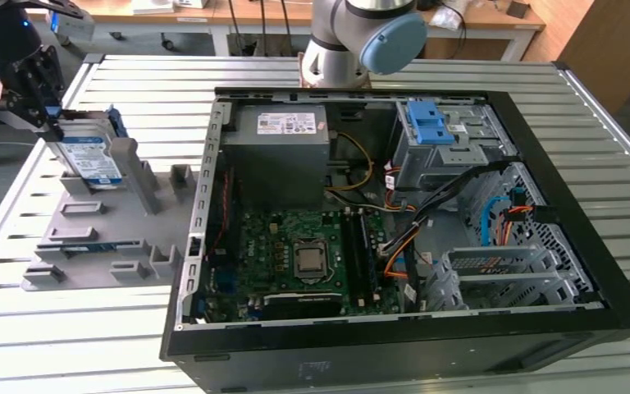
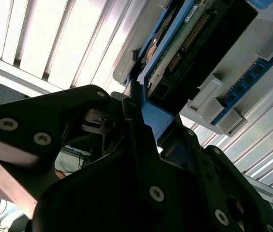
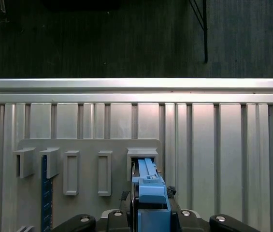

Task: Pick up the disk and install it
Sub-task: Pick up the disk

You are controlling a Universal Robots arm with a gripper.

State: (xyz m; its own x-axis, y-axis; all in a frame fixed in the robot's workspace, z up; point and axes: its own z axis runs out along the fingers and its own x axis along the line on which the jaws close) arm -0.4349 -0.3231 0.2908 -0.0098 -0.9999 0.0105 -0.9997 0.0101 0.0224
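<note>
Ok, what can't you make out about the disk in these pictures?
Exterior view: the lower edge of the disk, sunk in the grey holder.
Second wrist view: its far end, cut off by the picture's edge.
First wrist view: most of it, behind its blue frame.

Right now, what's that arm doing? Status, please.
Arm's gripper shut on the disk, at its blue frame. Disk upright in the grey rack, outside the open computer case. Nothing seen blocking it.

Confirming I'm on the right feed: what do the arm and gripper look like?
The arm is silver-grey tubing with a round light blue joint cap. The gripper is black, its blocky links fastened with silver screws.
</note>
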